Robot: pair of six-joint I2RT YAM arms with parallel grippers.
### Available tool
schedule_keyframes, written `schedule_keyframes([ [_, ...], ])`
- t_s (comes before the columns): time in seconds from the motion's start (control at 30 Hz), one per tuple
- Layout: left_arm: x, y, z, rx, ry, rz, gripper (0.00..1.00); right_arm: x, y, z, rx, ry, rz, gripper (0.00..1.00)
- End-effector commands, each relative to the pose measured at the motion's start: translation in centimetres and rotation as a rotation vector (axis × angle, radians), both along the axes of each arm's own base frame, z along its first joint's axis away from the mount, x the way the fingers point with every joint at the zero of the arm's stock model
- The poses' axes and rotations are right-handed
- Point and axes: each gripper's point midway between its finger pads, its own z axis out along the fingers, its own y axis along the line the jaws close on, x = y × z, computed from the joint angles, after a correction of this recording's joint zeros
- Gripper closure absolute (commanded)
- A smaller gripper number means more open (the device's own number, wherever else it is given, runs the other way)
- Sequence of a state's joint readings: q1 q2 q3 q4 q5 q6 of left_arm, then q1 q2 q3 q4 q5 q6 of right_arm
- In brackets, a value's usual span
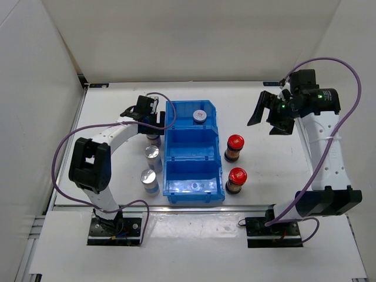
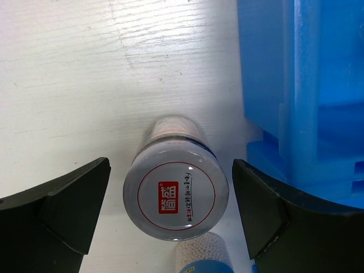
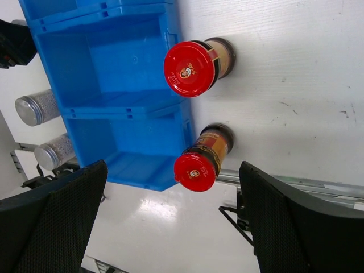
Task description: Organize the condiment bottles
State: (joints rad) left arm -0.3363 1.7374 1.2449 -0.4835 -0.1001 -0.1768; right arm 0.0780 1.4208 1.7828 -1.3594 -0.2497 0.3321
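A short condiment bottle with a red-marked grey lid point(image 2: 176, 200) stands on the table between the fingers of my open left gripper point(image 2: 170, 213), with a gap on each side. In the top view this gripper point(image 1: 151, 122) hovers over that bottle point(image 1: 154, 139), just left of the blue bin point(image 1: 194, 187). A second grey-lidded bottle point(image 1: 200, 116) sits in the bin's far compartment. Two silver-capped bottles point(image 1: 153, 154) point(image 1: 148, 178) stand left of the bin and two red-capped dark bottles point(image 1: 235, 144) point(image 1: 237, 177) stand right of it. My right gripper point(image 1: 271, 116) hangs open and empty, high at the far right.
The blue bin point(image 3: 114, 68) has three compartments; its middle and near ones hold nothing. The bin wall point(image 2: 296, 85) is close to my left gripper's right finger point(image 2: 267, 210). A bottle of white beads point(image 2: 202, 253) stands just in front of the grey-lidded one. White walls enclose the table.
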Motion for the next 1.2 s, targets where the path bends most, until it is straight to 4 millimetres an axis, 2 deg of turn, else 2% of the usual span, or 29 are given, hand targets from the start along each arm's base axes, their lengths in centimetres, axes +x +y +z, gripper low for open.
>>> schedule_keyframes([
  [0.0,0.9,-0.7,3.2,-0.040,-0.093,-0.014,0.00,-1.3,-0.3,0.4,-0.009,0.003,0.004,0.00],
  [0.1,1.0,-0.7,2.8,-0.031,-0.086,-0.021,0.10,-1.6,-0.9,0.7,-0.036,-0.024,-0.001,0.00],
  [0.13,0.7,-0.8,2.7,-0.035,-0.075,-0.027,0.20,-1.6,-1.0,0.7,-0.044,-0.024,-0.006,0.00],
  [0.2,0.8,-0.8,3.0,-0.029,-0.077,-0.034,0.29,-1.8,-1.0,0.6,-0.045,-0.015,-0.006,0.00],
  [0.23,0.8,-0.7,3.0,-0.024,-0.079,-0.041,0.36,-1.9,-1.0,0.3,-0.045,-0.006,-0.005,0.00],
  [0.3,1.0,-0.2,3.4,-0.001,-0.095,-0.033,0.41,-2.1,-1.1,0.3,-0.045,-0.008,-0.005,0.00],
  [0.33,0.9,-0.2,3.5,0.000,-0.092,-0.033,0.48,-2.1,-1.1,0.3,-0.045,-0.008,-0.005,0.00],
  [0.5,0.7,0.4,5.8,0.016,-0.151,-0.031,0.65,-2.1,-1.1,0.3,-0.045,-0.006,-0.005,0.00],
  [0.53,0.8,0.9,6.3,0.033,-0.167,-0.012,0.77,-2.1,-1.1,0.3,-0.045,-0.006,-0.005,0.00],
  [0.6,1.1,1.5,8.8,0.048,-0.220,0.007,0.88,-2.1,-0.9,0.3,-0.037,-0.005,-0.001,0.00],
  [0.63,1.8,1.9,11.1,0.058,-0.272,0.036,0.89,-2.1,-0.9,0.3,-0.037,-0.005,-0.001,0.00],
  [0.7,2.2,2.3,13.7,0.064,-0.317,0.060,0.89,-2.4,-0.9,0.3,-0.037,-0.006,-0.001,0.00],
  [0.73,3.0,2.5,16.5,0.062,-0.375,0.085,0.89,-2.4,-0.9,0.2,-0.037,-0.005,-0.001,0.00],
  [0.8,3.8,2.7,18.6,0.051,-0.400,0.128,0.89,-2.4,-0.9,0.2,-0.037,-0.005,-0.001,0.00],
  [0.83,4.4,2.4,21.1,0.022,-0.445,0.141,0.89,-2.6,-0.9,0.5,-0.037,-0.015,-0.001,0.00],
  [0.93,5.3,-2.0,23.3,-0.044,-0.512,0.050,0.89,-2.9,-0.8,0.4,-0.027,-0.014,0.004,0.00],
  [0.97,5.7,-5.0,24.7,-0.058,-0.567,-0.009,0.89,-3.1,-0.8,0.4,-0.027,-0.014,0.004,0.00],
  [1.03,6.0,-7.7,25.1,-0.067,-0.589,-0.052,0.89,-3.3,-0.8,0.6,-0.026,-0.025,0.004,0.00],
  [1.07,6.1,-9.5,26.8,-0.095,-0.623,-0.077,0.89,-3.3,-0.8,0.6,-0.026,-0.025,0.004,0.00],
  [1.1,6.7,-10.6,24.7,-0.083,-0.571,-0.086,0.89,-3.5,-1.0,0.8,-0.033,-0.037,-0.001,0.00],
  [1.17,7.0,-12.5,23.9,-0.102,-0.549,-0.114,0.89,-3.7,-1.2,0.7,-0.043,-0.038,-0.006,0.00],
])
